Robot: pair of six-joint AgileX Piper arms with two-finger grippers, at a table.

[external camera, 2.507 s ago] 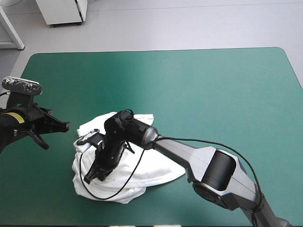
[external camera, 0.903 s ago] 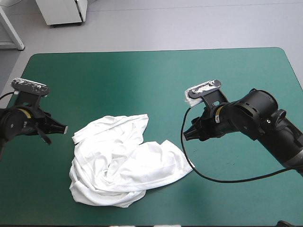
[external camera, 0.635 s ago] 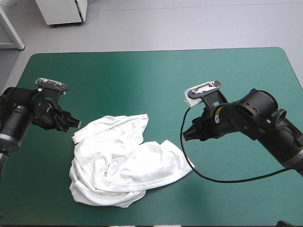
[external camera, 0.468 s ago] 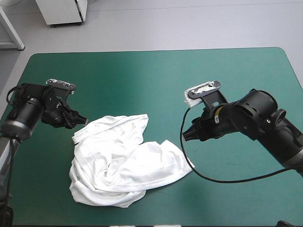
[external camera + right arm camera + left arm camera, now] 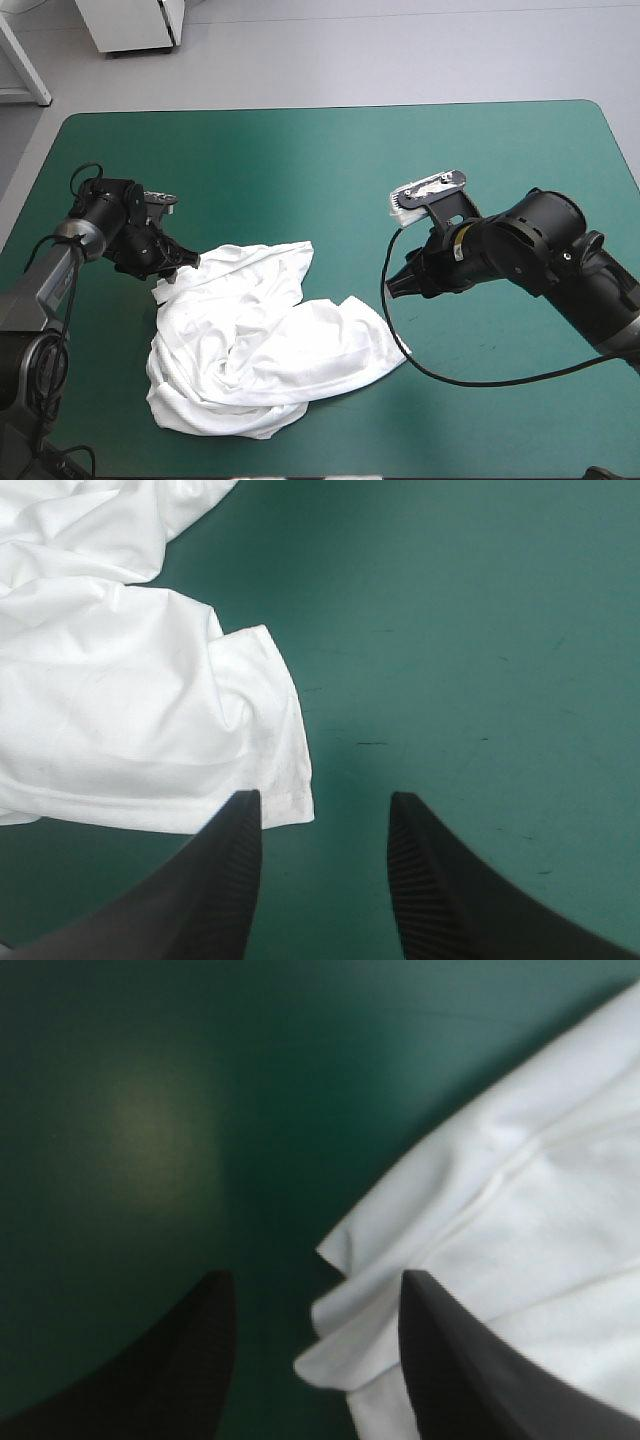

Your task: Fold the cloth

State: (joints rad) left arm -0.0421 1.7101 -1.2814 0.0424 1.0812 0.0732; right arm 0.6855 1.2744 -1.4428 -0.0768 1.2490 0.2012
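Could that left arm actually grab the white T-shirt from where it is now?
Probably yes. The left gripper sits right at the T-shirt, its jaws open, and a folded corner of it lies partly between them on the teal-green cover. Nothing else appears to stand in the way.

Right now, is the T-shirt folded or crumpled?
Crumpled: the T-shirt lies in a wrinkled, uneven heap on the teal-green cover, no neat folds.
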